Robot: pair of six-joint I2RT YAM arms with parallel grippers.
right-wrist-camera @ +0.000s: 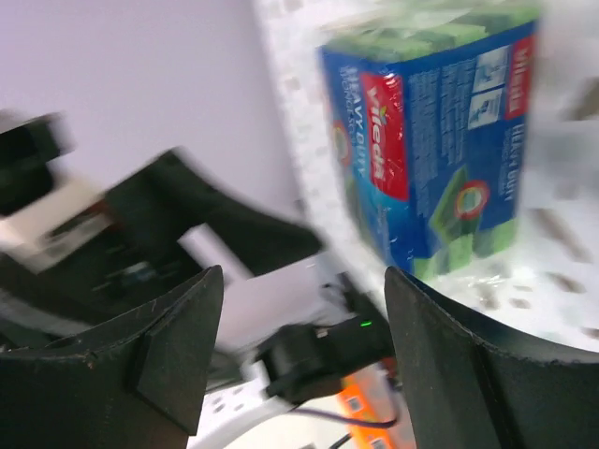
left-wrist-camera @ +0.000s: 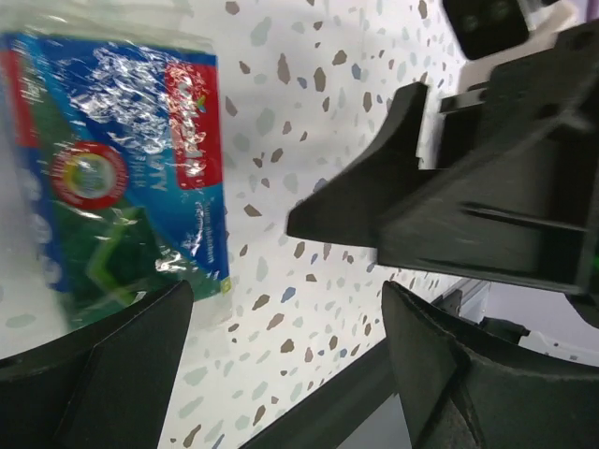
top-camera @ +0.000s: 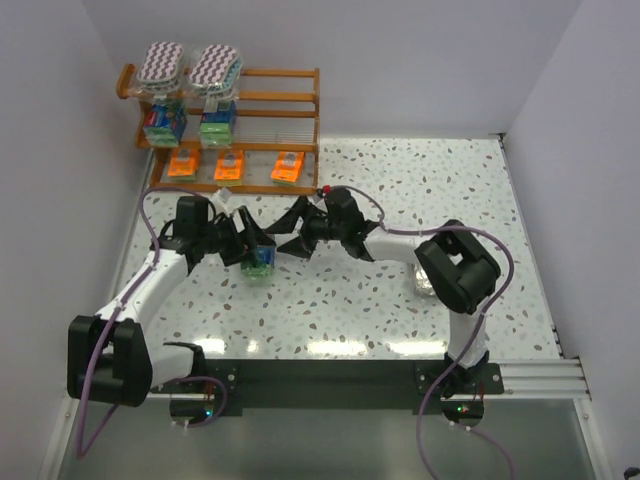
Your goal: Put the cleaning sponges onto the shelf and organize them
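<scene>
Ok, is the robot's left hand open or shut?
Open. The left gripper has its fingers wide apart, with bare speckled table between them; the blue-and-green sponge pack lies beside one finger.

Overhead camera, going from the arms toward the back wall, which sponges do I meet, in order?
Blue-and-green pack on the table → three orange packs on the shelf bottom tier → two blue-and-green blocks on the middle tier → two purple zigzag pads on top.
</scene>
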